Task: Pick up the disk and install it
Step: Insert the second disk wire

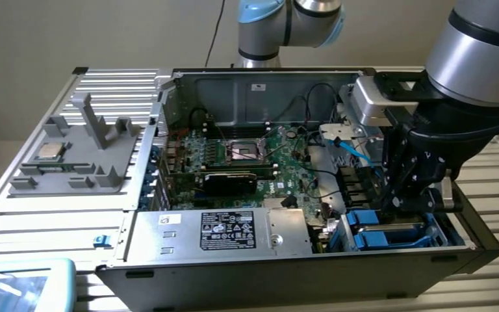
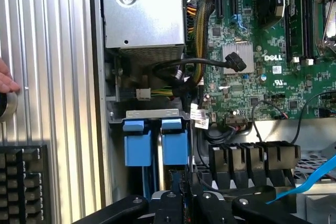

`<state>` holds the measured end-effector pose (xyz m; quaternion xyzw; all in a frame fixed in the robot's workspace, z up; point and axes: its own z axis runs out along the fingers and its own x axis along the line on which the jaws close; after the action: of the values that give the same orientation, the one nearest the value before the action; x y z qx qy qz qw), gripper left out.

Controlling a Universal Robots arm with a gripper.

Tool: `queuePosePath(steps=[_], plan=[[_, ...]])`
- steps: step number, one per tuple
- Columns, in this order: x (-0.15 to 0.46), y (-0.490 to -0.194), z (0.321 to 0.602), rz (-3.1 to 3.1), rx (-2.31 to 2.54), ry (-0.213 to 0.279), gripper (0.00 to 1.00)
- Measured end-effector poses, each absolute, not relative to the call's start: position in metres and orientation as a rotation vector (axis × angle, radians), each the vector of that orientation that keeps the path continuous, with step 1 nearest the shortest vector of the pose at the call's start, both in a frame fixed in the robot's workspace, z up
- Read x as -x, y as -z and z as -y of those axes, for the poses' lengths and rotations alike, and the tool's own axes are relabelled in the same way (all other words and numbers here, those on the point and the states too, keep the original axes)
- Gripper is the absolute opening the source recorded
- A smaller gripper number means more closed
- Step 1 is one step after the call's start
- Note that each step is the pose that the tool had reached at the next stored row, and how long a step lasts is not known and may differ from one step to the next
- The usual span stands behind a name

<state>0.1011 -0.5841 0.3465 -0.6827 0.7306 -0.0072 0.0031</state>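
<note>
The gripper [image 1: 405, 207], at the lower right of the exterior view, is reaching down into the drive bay of the open computer case [image 1: 232, 276], its fingers drawn nearly together; whether they are pinching anything I cannot tell. The disk [image 2: 175, 145], in its blue carrier, is standing on edge in the bay just beyond the fingertips, low centre in the wrist view, beside a second blue carrier [image 2: 137, 148]. It is likely rigid, fairly heavy and shock-sensitive; the stiff plastic carrier edge looks the safest hold, not the labelled face. The motherboard [image 1: 249, 159] is lying mid-frame.
</note>
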Motion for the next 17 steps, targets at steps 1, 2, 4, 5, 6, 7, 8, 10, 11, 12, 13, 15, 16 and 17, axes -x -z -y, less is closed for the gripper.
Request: queuePosePath(steps=[1, 2, 4, 5, 6, 7, 8, 10, 11, 12, 13, 15, 16, 17], plan=[[-0.1011, -0.3459, 0.5841, -2.29, 2.14, 0.023, 0.16], [-0.1011, -0.3453, 0.5841, -2.29, 2.14, 0.024, 0.16], [-0.1011, -0.3445, 0.5841, -2.289, 2.139, 0.026, 0.16], [-0.1011, -0.3442, 0.5841, -2.289, 2.139, 0.027, 0.16], [-0.1011, -0.3438, 0.5841, -2.288, 2.138, 0.027, 0.16], [-0.1011, -0.3436, 0.5841, -2.288, 2.138, 0.028, 0.16], [-0.1011, -0.3434, 0.5841, -2.288, 2.138, 0.029, 0.16], [-0.1011, -0.3429, 0.5839, -2.287, 2.137, 0.029, 0.16], [-0.1011, -0.3429, 0.5839, -2.287, 2.137, 0.03, 0.16], [-0.1011, -0.3428, 0.5839, -2.287, 2.137, 0.031, 0.16], [-0.1011, -0.3428, 0.5837, -2.287, 2.137, 0.032, 0.16], [-0.1011, -0.3427, 0.5836, -2.287, 2.137, 0.034, 0.16], [-0.1011, -0.3428, 0.5836, -2.286, 2.136, 0.036, 0.16], [-0.1011, -0.3428, 0.5836, -2.285, 2.135, 0.038, 0.16]])
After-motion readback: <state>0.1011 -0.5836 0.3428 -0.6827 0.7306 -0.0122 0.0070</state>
